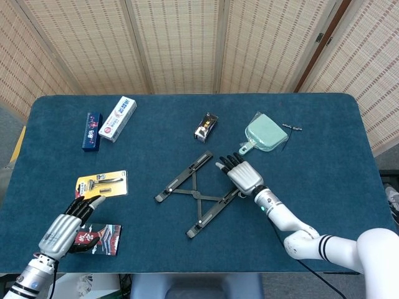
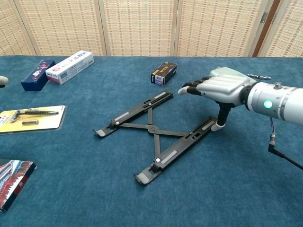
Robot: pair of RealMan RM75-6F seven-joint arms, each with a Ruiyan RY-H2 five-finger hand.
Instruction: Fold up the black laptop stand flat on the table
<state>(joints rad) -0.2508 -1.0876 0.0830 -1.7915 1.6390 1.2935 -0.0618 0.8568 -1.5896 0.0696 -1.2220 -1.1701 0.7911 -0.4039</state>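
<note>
Right hand (image 2: 221, 88) splayed, gripping nothing, thumb touching the near rail's end of the black laptop stand (image 2: 152, 130), still opened in an X mid-bench (image 1: 324, 187). Likely to skid or pivot across the cloth instead of closing, with only one rail pushed. Thumb contact plain from the chest only; left hand (image 1: 62, 230), loosely spread over a dark packet (image 1: 100, 240), seen from the head alone.

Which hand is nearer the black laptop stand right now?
Right. The right hand is at the black laptop stand's far end; the left hand sits far off by the table's near left edge.
</note>
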